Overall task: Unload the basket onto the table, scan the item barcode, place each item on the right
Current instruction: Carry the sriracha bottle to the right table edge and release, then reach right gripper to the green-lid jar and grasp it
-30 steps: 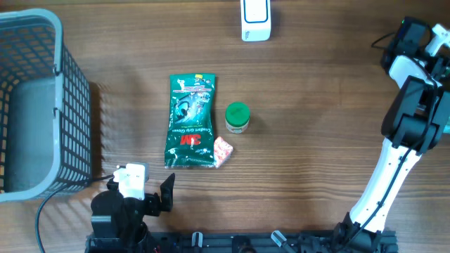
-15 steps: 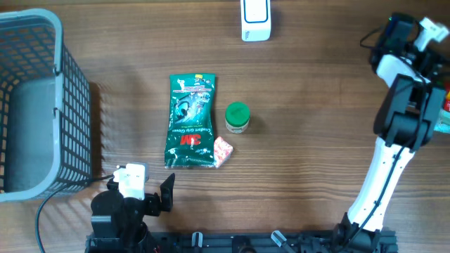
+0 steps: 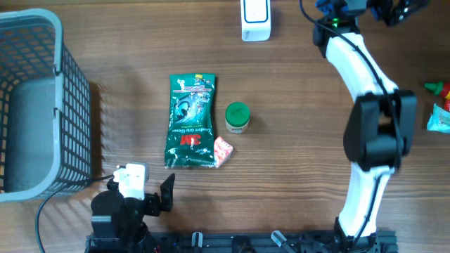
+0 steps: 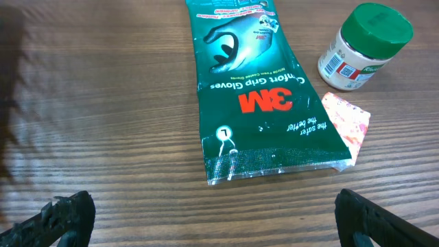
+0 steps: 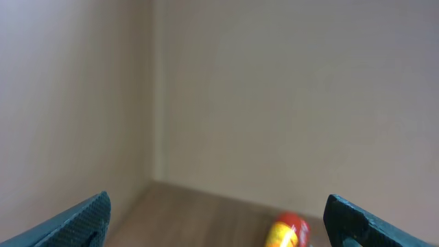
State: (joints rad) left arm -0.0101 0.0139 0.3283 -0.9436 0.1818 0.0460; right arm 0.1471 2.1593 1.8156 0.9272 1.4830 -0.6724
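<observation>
One glove packet (image 3: 190,121), one jar (image 3: 237,117), one scanner (image 3: 255,19)

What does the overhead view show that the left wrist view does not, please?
Only overhead: the grey basket, the white scanner and the right arm. Only left wrist: the barcode on the green-lidded jar. Both: the 3M glove pack, the jar and the pink packet beside them.
</observation>
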